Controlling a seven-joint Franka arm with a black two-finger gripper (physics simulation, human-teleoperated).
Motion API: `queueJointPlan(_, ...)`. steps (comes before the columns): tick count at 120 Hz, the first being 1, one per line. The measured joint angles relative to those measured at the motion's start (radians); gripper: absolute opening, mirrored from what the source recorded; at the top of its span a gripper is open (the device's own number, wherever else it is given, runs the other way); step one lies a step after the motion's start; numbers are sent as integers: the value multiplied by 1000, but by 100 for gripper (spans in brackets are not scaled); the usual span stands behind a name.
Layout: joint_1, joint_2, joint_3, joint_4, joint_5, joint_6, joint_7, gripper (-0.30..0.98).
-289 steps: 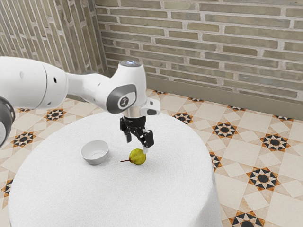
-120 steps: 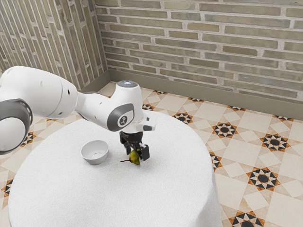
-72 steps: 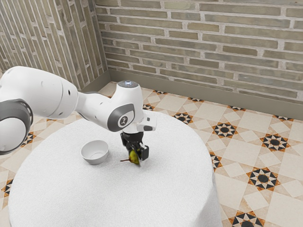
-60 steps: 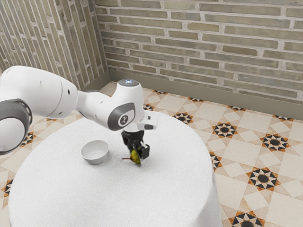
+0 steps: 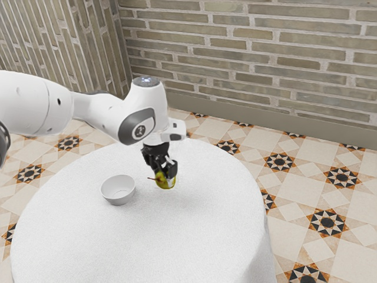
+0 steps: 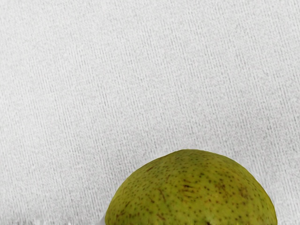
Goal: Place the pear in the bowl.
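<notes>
My black gripper [image 5: 165,177] is shut on the yellow-green pear [image 5: 164,183], held up above the white table in the exterior view. The pear's thin brown stem points toward the exterior view's left, on the bowl's side. A small light-grey bowl [image 5: 118,199] stands upright on the tabletop, apart from the pear and toward the exterior view's left; nothing lies inside it. From the wrist view, the rounded, speckled pear [image 6: 192,192] is seen close under my hand, with white cloth behind it.
A white cloth covers the round table [image 5: 135,247], whose edge curves past the bowl and gripper. Beyond it lie a patterned tile floor [image 5: 306,188] and a brick wall [image 5: 265,59].
My hand has risen from the tabletop and shifted toward the exterior view's left, lifting the pear with it. The gripper was open above the pear earliest on. The bowl has stayed put.
</notes>
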Motion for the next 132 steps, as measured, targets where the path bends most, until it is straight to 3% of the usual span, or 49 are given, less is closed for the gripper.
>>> queueJointPlan(46, 165, -99, 0, -77, 63, -69, -46, -11)
queueJointPlan(112, 208, -97, 18, -142, 98, -91, -36, -11)
queueJointPlan(121, 204, -92, 18, -139, 96, -90, -32, -1)
queueJointPlan(132, 203, -90, 19, -138, 76, -91, -13, 30)
